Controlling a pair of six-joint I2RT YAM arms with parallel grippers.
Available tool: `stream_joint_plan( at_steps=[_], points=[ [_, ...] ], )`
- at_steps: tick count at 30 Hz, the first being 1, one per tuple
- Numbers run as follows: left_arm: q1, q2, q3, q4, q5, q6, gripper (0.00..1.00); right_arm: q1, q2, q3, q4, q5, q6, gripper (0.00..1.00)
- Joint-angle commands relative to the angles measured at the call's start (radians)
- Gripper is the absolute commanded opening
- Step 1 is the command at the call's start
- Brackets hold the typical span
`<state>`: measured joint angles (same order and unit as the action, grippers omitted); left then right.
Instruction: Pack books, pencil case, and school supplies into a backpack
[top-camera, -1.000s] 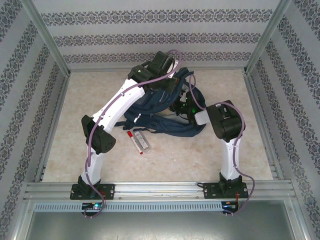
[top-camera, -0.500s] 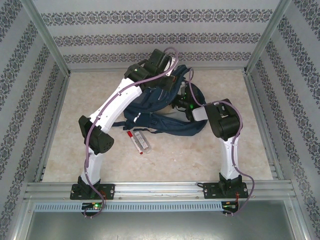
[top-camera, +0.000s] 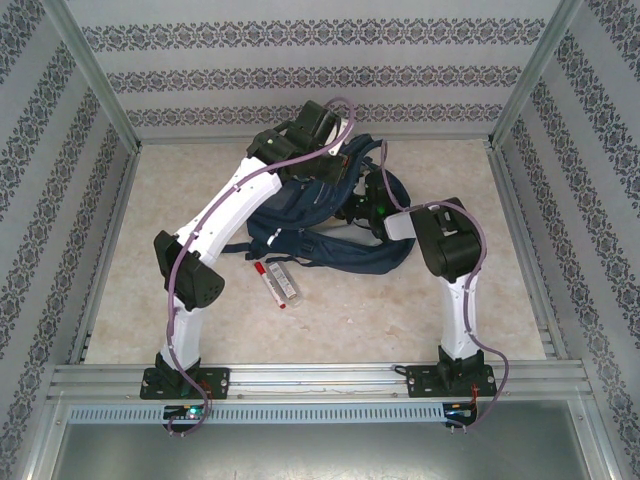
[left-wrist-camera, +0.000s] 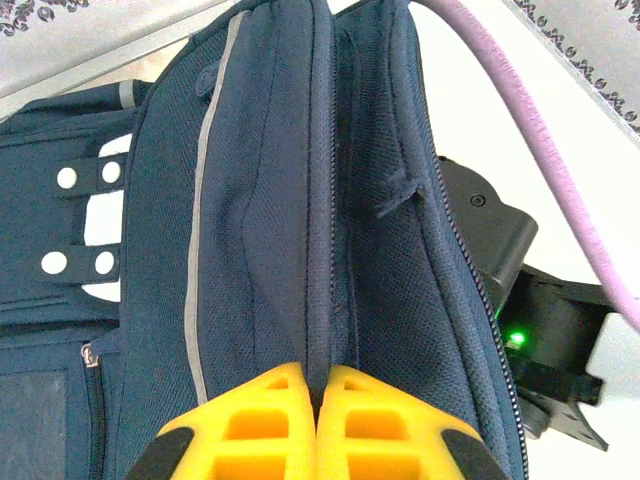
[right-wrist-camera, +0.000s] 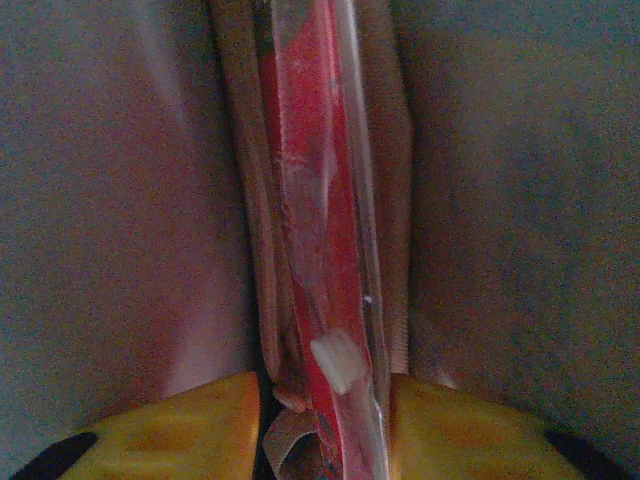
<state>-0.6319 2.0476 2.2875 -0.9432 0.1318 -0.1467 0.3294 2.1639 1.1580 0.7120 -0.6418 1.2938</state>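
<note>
Your right gripper (right-wrist-camera: 320, 420): jaws part-spread astride school supplies (right-wrist-camera: 310, 230), grip unclear; long axis straight ahead, into backpack (left-wrist-camera: 260, 200). Your left gripper (left-wrist-camera: 318, 385): pinching backpack rim.

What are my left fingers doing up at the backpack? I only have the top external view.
Observer: The left fingers are shut on a raised seam of navy fabric on the backpack.
Operator: And the right fingers?
Observer: The right fingers are in a dim space, apart, with a clear-wrapped red packet between them.
Operator: Anything else in there?
Observer: Brownish fabric edges flank the packet on both sides.
</note>
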Motion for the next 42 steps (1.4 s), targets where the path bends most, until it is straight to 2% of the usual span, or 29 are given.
stream_joint_plan(
  at_steps=[1,6,14,17,18,22,24,28,30,32,34,35,36,37,38,40,42],
  points=[
    [0.015,-0.088,-0.020,0.114,0.023,0.010,0.00,-0.019,-0.090,-0.048,-0.166,0.081,-0.033,0.41],
    [0.028,-0.121,-0.101,0.159,0.032,0.005,0.00,-0.021,-0.231,-0.108,-0.324,0.170,-0.027,0.47],
    [0.050,-0.165,-0.242,0.230,0.048,-0.002,0.00,-0.020,-0.428,-0.212,-0.403,0.231,-0.052,0.49],
    [0.052,-0.177,-0.313,0.266,0.119,0.024,0.00,-0.041,-0.545,-0.272,-0.485,0.262,-0.131,0.49],
    [0.052,-0.179,-0.340,0.283,0.181,0.036,0.04,-0.056,-0.594,-0.298,-0.522,0.278,-0.163,0.50],
    [0.052,-0.177,-0.424,0.306,0.375,0.056,0.36,-0.142,-0.780,-0.394,-0.729,0.331,-0.312,0.50],
    [0.052,-0.186,-0.448,0.294,0.378,0.075,0.58,-0.176,-0.893,-0.415,-0.888,0.399,-0.434,0.51],
    [0.057,-0.226,-0.472,0.223,0.283,0.113,0.73,-0.233,-1.080,-0.441,-1.081,0.462,-0.586,0.52],
    [0.061,-0.258,-0.506,0.157,0.277,0.214,0.80,-0.242,-1.137,-0.429,-1.138,0.450,-0.665,0.52],
    [0.063,-0.295,-0.565,0.118,0.244,0.317,0.81,-0.240,-1.152,-0.408,-1.155,0.378,-0.730,0.52],
    [0.076,-0.324,-0.617,0.060,0.386,0.540,0.80,-0.229,-1.127,-0.373,-1.163,0.283,-0.775,0.52],
    [0.077,-0.335,-0.635,-0.005,0.463,0.734,0.81,-0.213,-1.104,-0.346,-1.176,0.248,-0.799,0.51],
    [0.082,-0.341,-0.658,-0.034,0.433,0.831,0.79,-0.187,-1.078,-0.319,-1.192,0.234,-0.822,0.51],
    [0.095,-0.338,-0.668,-0.022,0.363,0.845,0.77,-0.158,-1.050,-0.287,-1.214,0.233,-0.849,0.51],
    [0.122,-0.328,-0.664,-0.034,0.361,0.880,0.77,-0.132,-1.027,-0.257,-1.235,0.238,-0.874,0.51],
    [0.199,-0.294,-0.637,-0.117,0.426,1.026,0.77,-0.088,-0.982,-0.203,-1.270,0.241,-0.913,0.52],
    [0.239,-0.275,-0.636,-0.147,0.419,1.140,0.78,-0.076,-0.959,-0.179,-1.277,0.238,-0.919,0.52]
  ],
)
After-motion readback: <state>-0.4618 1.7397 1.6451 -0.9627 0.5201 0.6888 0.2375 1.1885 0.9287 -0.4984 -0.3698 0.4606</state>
